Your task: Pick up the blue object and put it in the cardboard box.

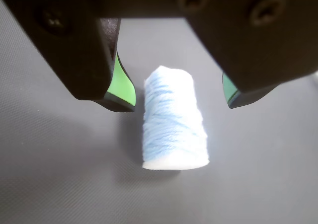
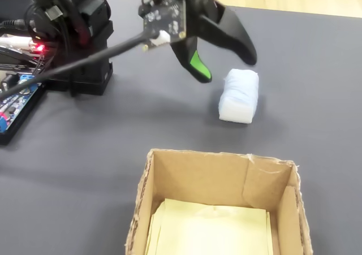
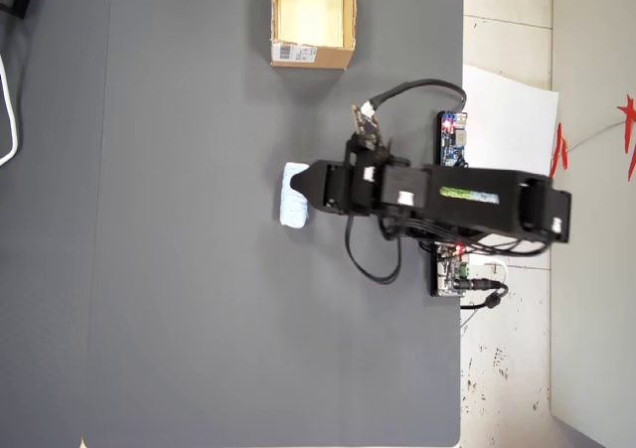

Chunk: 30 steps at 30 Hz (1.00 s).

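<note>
The blue object [image 1: 174, 127] is a pale blue fuzzy roll lying flat on the dark grey mat. It shows in the fixed view [image 2: 239, 95] and partly under the arm in the overhead view [image 3: 291, 212]. My gripper [image 1: 179, 102] is open, with its green-padded fingers [image 1: 123, 87] spread wider than the roll. They hover on either side of its far end without touching it. In the fixed view the gripper [image 2: 226, 67] hangs just above and behind the roll. The cardboard box [image 2: 220, 160] stands open with a pale yellow inside. In the overhead view the box [image 3: 313, 55] shows a white label.
The arm's black base [image 2: 85, 34] stands with cables and a blue circuit board [image 2: 14, 105] with lit LEDs at the left of the fixed view. In the overhead view the circuit board [image 3: 453, 138] sits by the mat's right edge, beside white paper [image 3: 509, 110].
</note>
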Each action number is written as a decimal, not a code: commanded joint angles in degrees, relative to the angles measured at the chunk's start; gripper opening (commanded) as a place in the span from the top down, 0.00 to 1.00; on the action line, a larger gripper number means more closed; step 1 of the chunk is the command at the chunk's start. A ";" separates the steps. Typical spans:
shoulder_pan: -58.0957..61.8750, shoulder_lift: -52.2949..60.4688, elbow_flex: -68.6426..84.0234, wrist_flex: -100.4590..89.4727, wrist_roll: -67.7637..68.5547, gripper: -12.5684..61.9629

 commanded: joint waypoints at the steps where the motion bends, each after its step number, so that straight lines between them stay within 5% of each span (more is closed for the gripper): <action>1: 0.00 -2.46 -5.71 -0.09 0.35 0.39; 16: 0.00 -19.86 -10.72 -6.86 2.20 0.40; 21: 0.26 -20.57 -11.25 -7.73 2.55 0.52; 30: 0.88 -13.45 -4.92 -19.95 5.36 0.52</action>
